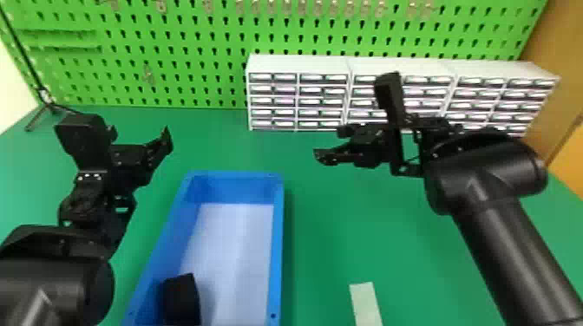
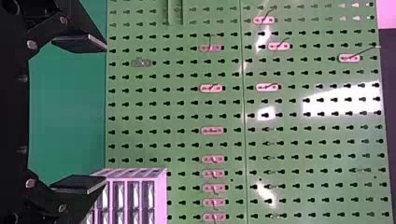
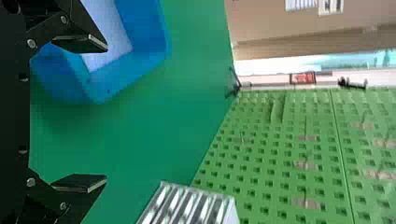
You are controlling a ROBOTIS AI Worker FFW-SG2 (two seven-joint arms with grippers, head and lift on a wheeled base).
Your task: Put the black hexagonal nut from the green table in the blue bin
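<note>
Counter [image 1: 321, 242]: green, a pale strip [image 1: 366, 303] lying on it
Blue bin [image 1: 277, 242]: holds the black hexagonal nut [image 1: 182, 299] at its near end
Room: green pegboard [image 1: 195, 82] behind, white drawer cabinets [image 1: 299, 65] before it, brown panel [image 1: 559, 65] at right
My left fingers [image 1: 164, 143]: apart
My right fingers [image 1: 332, 157]: apart

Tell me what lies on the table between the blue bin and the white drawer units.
A bare stretch of green table lies between the blue bin and drawer units, in the head and right wrist views.
</note>
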